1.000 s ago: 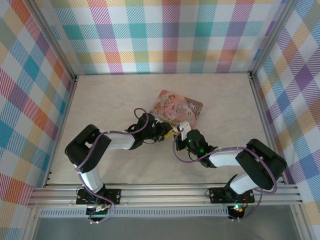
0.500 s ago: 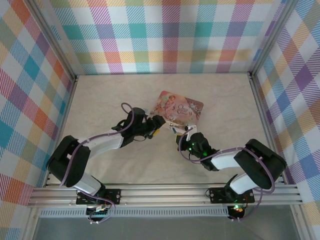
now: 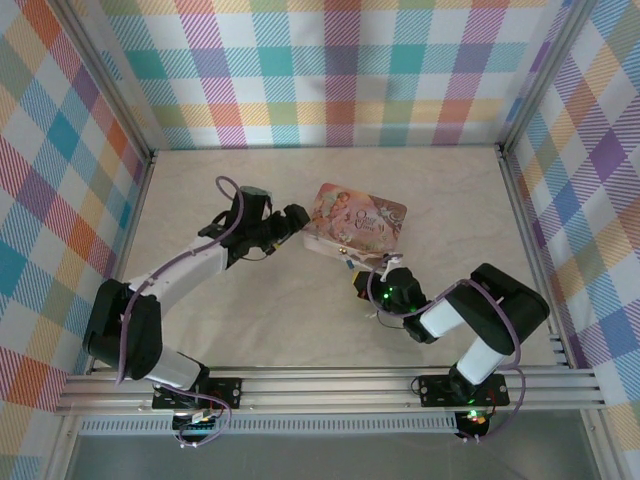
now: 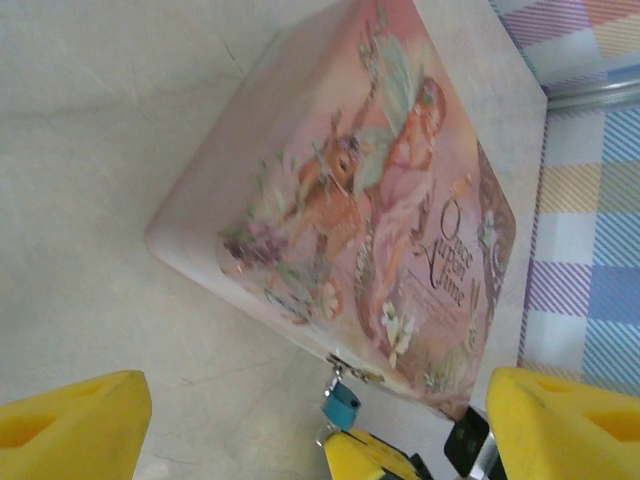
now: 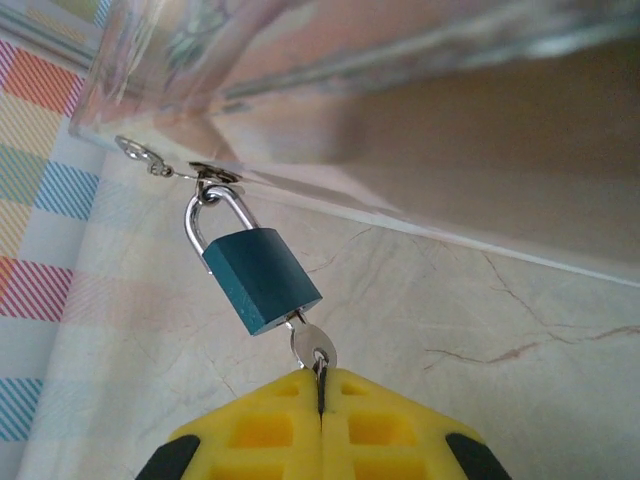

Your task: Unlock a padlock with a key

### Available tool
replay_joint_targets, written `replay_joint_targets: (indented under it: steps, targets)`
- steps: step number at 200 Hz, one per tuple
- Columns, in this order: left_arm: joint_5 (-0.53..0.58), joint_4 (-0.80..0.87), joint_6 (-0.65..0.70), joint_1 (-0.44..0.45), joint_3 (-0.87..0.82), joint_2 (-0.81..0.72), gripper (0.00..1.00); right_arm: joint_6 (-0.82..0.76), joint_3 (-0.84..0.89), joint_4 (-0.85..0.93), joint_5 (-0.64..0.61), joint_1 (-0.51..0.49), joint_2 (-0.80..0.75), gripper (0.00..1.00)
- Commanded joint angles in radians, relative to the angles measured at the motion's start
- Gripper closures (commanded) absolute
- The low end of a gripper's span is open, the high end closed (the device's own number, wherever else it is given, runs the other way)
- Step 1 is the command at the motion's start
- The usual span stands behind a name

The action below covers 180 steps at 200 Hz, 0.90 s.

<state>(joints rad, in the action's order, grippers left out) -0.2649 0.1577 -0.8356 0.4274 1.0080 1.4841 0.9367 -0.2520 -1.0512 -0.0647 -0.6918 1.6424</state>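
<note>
My right hand (image 5: 320, 388) pinches the key (image 5: 313, 347), which sits in the padlock (image 5: 262, 280) hanging off the pink tin (image 4: 380, 200). My left hand (image 3: 292, 220) is spread wide, just left of the tin.

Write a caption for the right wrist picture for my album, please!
Shut yellow jaws pinch the key in a small teal padlock hanging from the pink tin's clasp.

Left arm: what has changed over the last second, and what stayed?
The left pincer opened and drew back leftward, away from the padlock and tin. The right pincer stays shut on the key at the padlock; the tin has hardly moved.
</note>
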Motion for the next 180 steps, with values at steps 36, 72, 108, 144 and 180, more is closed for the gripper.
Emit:
replay_joint_targets:
  steps: [36,72,108,144,180]
  targets:
    - [-0.096,0.161,0.153,-0.05,0.237,0.238,0.1,0.124,0.003,-0.061,0.092,0.027,0.054,1.0]
    - [-0.083,0.248,0.224,-0.051,0.395,0.367,0.1,0.127,0.001,-0.045,0.1,0.034,0.058,1.0]
    - [-0.121,0.265,0.235,-0.051,0.485,0.488,0.12,0.072,-0.011,0.044,0.094,0.035,0.005,1.0]
    - [-0.113,0.259,0.241,-0.05,0.484,0.534,0.17,0.016,-0.015,0.163,0.064,0.035,-0.082,0.89]
    - [-0.094,0.246,0.252,-0.051,0.427,0.53,0.22,-0.043,-0.021,0.244,0.06,0.038,-0.143,0.77]
